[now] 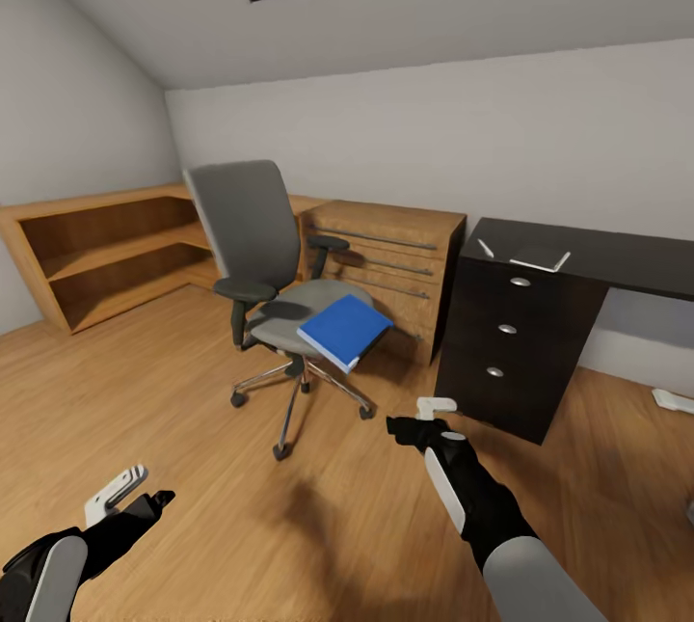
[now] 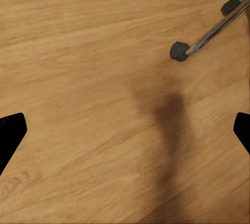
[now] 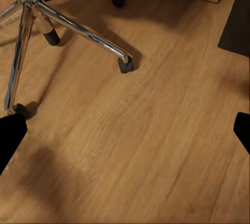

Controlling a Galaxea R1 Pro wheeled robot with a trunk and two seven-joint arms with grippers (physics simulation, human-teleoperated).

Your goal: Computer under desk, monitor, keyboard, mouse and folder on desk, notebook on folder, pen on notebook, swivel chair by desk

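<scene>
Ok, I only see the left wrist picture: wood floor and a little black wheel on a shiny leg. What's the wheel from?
Observer: It's a castor of the swivel chair, grey with a tall back.
Operator: Is anything on the seat?
Observer: Yes, the blue folder lies there, one corner sticking out past the seat's edge.
Operator: Where's the desk?
Observer: The desk, black-topped, stands right of the chair, with a wooden dresser between them.

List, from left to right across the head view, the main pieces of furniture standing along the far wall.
Open wooden shelf unit → swivel chair → wooden dresser → desk.
</scene>
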